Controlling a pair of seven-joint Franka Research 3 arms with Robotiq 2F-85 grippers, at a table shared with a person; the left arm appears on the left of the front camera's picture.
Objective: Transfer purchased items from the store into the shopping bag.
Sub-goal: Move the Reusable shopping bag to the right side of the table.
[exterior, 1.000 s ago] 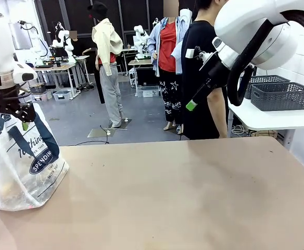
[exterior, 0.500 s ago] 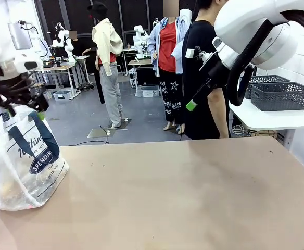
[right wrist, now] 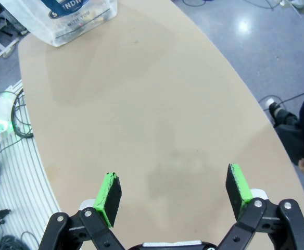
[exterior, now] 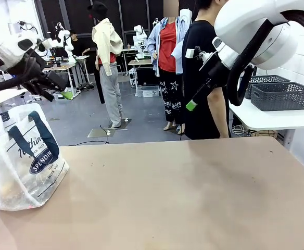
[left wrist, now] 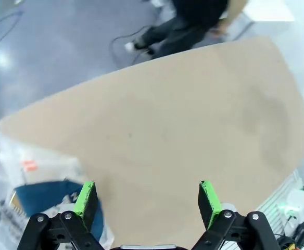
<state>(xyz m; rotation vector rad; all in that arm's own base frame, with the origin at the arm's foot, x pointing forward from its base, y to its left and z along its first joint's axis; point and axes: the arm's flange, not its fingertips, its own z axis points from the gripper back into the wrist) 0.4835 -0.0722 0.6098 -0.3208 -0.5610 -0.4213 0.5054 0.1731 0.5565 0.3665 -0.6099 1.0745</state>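
Observation:
The shopping bag, translucent with navy handles and an oval logo, stands at the table's left edge. Yellowish purchased items show dimly through its bottom. My left gripper hangs open and empty above and behind the bag, clear of it. In the left wrist view that gripper looks down on the bare table, with the bag at lower left. My right gripper is held high at the far right; its wrist view shows it open and empty over the tabletop. Two dark grey lattice baskets stand on a side table; I cannot tell which is the store.
A person in black stands at the table's far side, just behind my right gripper. The white side table sits off the right far corner. The brown tabletop is bare from the bag to the right edge.
My left gripper has lifted away from the bag's mouth and swung up and rightward, tilting toward the room. The bag's top has settled. The right arm has not moved.

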